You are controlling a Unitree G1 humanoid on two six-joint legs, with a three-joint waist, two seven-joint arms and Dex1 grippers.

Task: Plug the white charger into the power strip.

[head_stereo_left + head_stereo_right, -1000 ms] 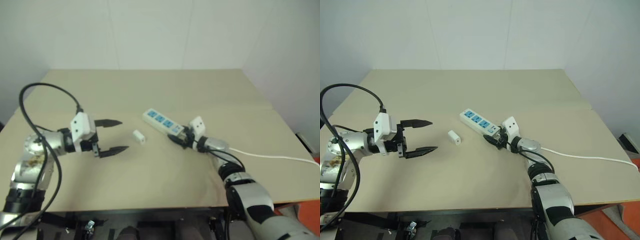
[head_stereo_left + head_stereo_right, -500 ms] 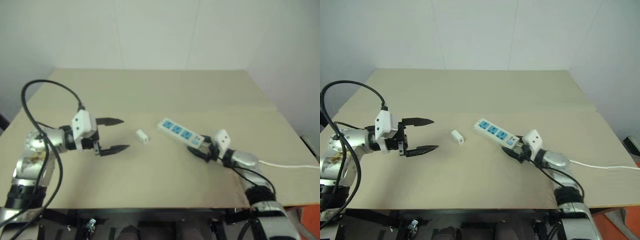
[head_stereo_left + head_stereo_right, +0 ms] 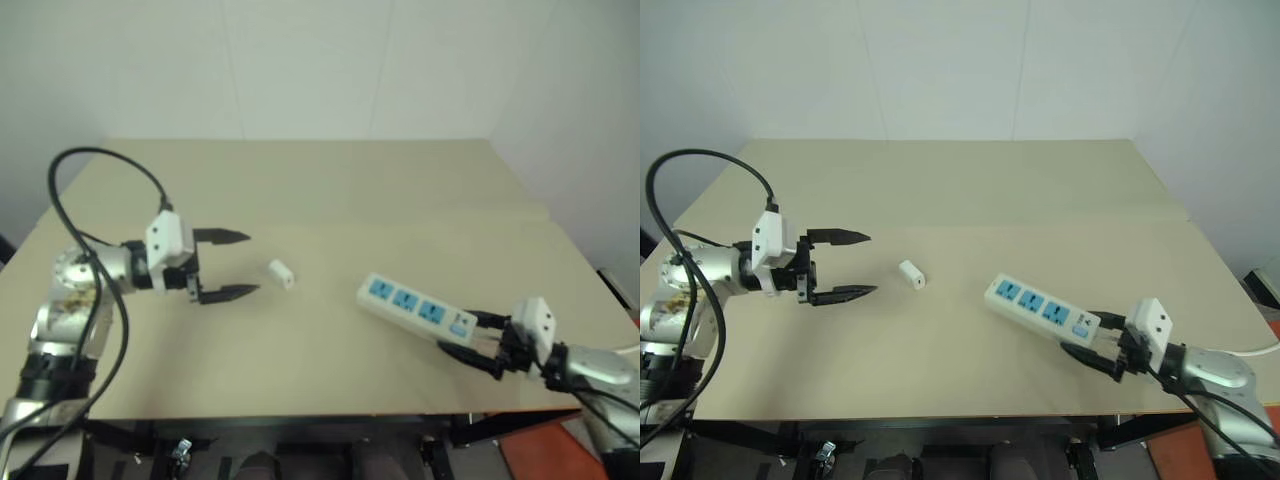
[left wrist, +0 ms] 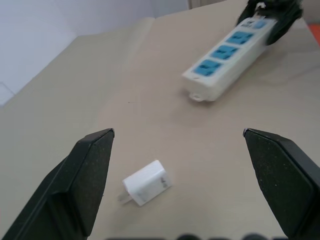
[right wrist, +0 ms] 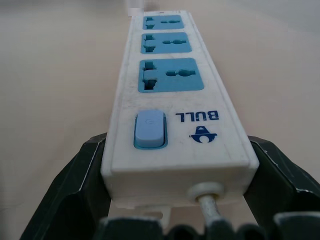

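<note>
- Small white rectangular plastic charger (image 3: 911,274) lying on its side on beige tabletop (image 3: 960,190), roughly mid-table, a bit L of centre; metal prongs visible in L wrist view (image 4: 147,182), pointing toward L gripper.
- Long white power strip w/ three blue socket faces (image 3: 1040,308) held up off table, R of charger & well apart from it, angled diagonally; sockets facing up, all vacant.
- Switch end of strip, w/ pale blue rocker button (image 5: 149,129) & "BULL" print, nearest R gripper; thin white cable (image 5: 209,205) exiting that end.
- R gripper (image 3: 1102,343) w/ two black fingers clamped on strip's switch end, one finger (image 5: 80,185) pressed against each long side; grasping strip, not released.
- Strip's far end pointing toward table centre, away from R gripper.
- L gripper (image 3: 845,265) spread wide, fingers released, nothing between them; aimed across table toward charger, near it but not touching.
- In L wrist view, both black fingertips (image 4: 90,165) flank charger at a distance; charger sits between them & closer to one finger; strip farther off beyond.
- Thick black cable (image 3: 700,200) looping up over L arm at table's L edge.
- White cable stretch (image 3: 1265,349) also seen past R arm near table's R edge.
- Charger not plugged in; lying free on table, no contact w/ strip or either gripper.
- Plain pale wall (image 3: 960,60) behind table's far edge.
</note>
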